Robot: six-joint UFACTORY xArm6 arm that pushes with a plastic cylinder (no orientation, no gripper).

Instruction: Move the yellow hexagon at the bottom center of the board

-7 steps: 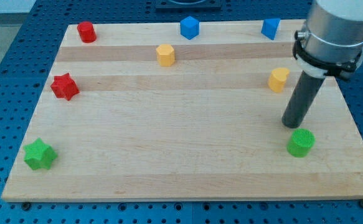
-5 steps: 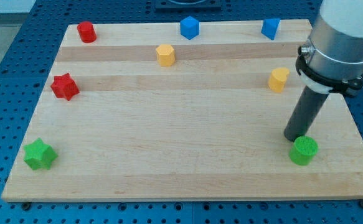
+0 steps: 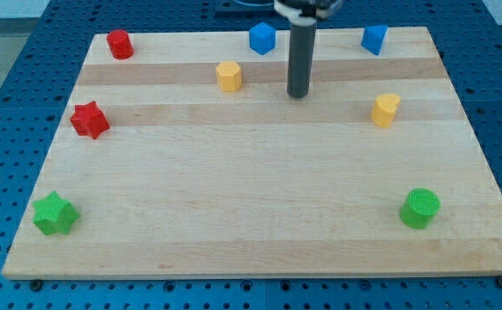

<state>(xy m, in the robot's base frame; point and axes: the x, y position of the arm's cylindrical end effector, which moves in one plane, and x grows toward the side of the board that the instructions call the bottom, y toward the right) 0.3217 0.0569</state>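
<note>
The yellow hexagon [image 3: 228, 76] sits near the view's top, left of centre, on the wooden board [image 3: 251, 224]. My tip [image 3: 299, 95] rests on the board to the hexagon's right, a short gap away, not touching it. A second yellow block [image 3: 385, 110] lies further to the view's right of the tip. The rod rises straight up out of the view's top.
A blue cube [image 3: 262, 38] and another blue block [image 3: 374, 39] sit along the top edge. A red cylinder [image 3: 119, 44] is at top left, a red star [image 3: 89, 120] at left, a green star [image 3: 54, 213] at bottom left, a green cylinder [image 3: 419, 208] at bottom right.
My tip has moved from beside the green cylinder at the lower right up and left to just right of the yellow hexagon. The green cylinder was nudged slightly down and right earlier.
</note>
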